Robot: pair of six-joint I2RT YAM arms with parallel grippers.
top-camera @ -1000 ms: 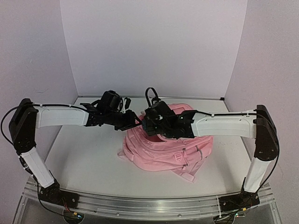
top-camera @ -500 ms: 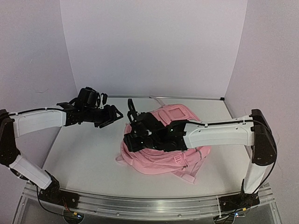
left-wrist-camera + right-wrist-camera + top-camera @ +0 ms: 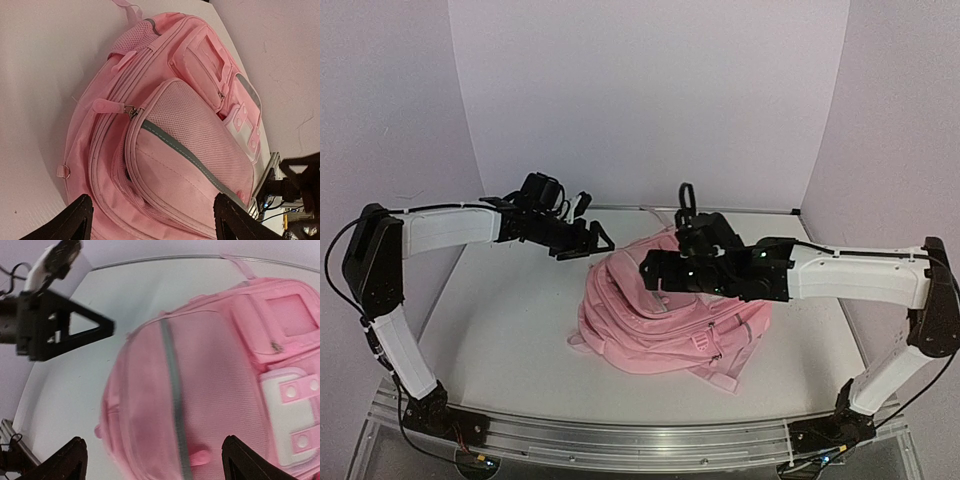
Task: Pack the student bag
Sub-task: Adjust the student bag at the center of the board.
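The student bag (image 3: 665, 320) is a large pink backpack lying in the middle of the white table, front pockets up. In the left wrist view the bag (image 3: 190, 150) fills the frame, with a grey strip (image 3: 192, 156) and a pink zip pull (image 3: 107, 106). My left gripper (image 3: 592, 238) hovers open by the bag's far-left edge; its fingertips (image 3: 75, 220) stand wide apart with nothing between them. My right gripper (image 3: 655, 272) hangs open above the bag's top. In the right wrist view the bag (image 3: 215, 380) lies below wide-spread fingertips (image 3: 250, 460).
The white table (image 3: 510, 330) has purple walls on three sides. A metal rail (image 3: 620, 440) with both arm bases runs along the near edge. The left gripper's black fingers (image 3: 65, 330) show at the upper left of the right wrist view.
Both grippers have opened. The left arm swung out to the left, then back to the bag's far-left edge. The right gripper dipped low on the bag's left, then lifted and moved right.
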